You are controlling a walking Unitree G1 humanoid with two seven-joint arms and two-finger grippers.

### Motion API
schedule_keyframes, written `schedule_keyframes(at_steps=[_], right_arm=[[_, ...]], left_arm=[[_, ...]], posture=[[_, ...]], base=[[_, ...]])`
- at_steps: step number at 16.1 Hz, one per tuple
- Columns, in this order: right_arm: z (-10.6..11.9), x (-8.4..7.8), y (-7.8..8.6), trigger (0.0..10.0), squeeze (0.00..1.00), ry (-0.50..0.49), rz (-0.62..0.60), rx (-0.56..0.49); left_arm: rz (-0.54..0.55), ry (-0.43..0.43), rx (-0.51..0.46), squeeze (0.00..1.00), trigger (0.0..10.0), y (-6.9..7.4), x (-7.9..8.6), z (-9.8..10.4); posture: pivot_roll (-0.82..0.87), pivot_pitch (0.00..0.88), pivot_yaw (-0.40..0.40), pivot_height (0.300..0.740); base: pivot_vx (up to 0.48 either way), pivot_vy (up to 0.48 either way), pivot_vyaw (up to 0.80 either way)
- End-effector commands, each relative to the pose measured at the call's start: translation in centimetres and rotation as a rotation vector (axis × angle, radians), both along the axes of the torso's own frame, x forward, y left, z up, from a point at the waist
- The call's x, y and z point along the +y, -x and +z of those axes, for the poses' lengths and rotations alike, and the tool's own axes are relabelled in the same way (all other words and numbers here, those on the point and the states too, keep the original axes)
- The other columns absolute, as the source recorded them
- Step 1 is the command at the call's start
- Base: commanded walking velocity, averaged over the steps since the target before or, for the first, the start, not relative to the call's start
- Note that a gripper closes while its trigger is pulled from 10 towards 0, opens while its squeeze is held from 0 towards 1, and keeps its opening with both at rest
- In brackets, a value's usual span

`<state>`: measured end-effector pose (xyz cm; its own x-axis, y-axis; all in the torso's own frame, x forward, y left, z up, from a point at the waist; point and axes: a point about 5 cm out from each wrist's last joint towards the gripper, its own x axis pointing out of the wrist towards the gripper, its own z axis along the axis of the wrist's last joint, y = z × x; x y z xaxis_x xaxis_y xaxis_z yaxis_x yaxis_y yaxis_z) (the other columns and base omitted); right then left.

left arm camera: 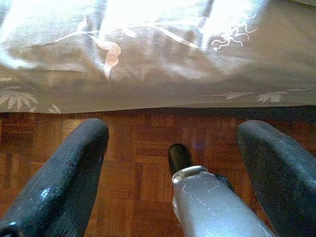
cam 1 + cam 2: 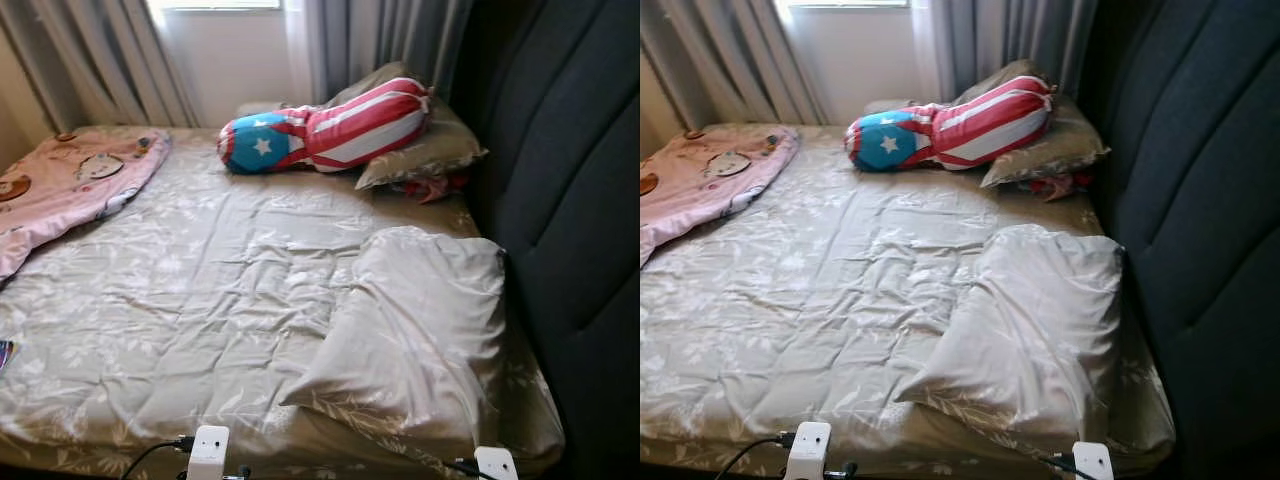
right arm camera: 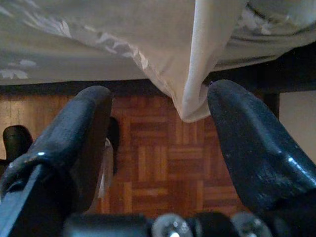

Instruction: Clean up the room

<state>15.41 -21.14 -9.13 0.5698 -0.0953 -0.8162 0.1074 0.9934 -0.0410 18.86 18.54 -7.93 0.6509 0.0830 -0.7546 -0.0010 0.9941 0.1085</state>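
A bed with a rumpled beige floral sheet point(image 2: 180, 290) lies before me. On its near right part rests a pale pillow point(image 2: 420, 330), one corner hanging over the bed's front edge. My left gripper point(image 1: 173, 131) is open, high over the parquet floor point(image 1: 143, 163) just in front of the bed's edge, holding nothing. My right gripper point(image 3: 160, 96) is open too. The pillow's hanging corner point(image 3: 190, 106) dangles between its fingers, close to one finger point(image 3: 237, 128). A red-and-white striped bolster point(image 2: 330, 125) with a blue star end lies at the bed's far side.
A pink blanket point(image 2: 70, 185) covers the bed's left part. A beige pillow point(image 2: 425, 150) sits under the bolster. A dark padded headboard point(image 2: 570, 200) runs along the right. Grey curtains point(image 2: 100, 60) hang behind. A silver part of my body point(image 1: 207, 207) shows over the floor.
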Motion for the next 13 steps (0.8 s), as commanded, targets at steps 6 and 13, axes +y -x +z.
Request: schedule_keyframes(at_steps=[6,13], right_arm=[[-0.2,1.6,-0.3,10.0,0.00,-0.015,0.014,0.017],[-0.6,2.3,0.6,10.0,0.00,-0.023,0.018,0.012]], left_arm=[[-0.009,-0.018,0.017,0.00,10.0,0.1,0.2,-0.1],[-0.019,-0.022,0.015,0.00,10.0,0.1,0.1,-0.1]], posture=[[-0.07,0.000,-0.014,0.740],[-0.08,0.000,-0.013,0.740]], base=[[0.000,-0.143,-0.73],[0.000,-0.090,-0.08]])
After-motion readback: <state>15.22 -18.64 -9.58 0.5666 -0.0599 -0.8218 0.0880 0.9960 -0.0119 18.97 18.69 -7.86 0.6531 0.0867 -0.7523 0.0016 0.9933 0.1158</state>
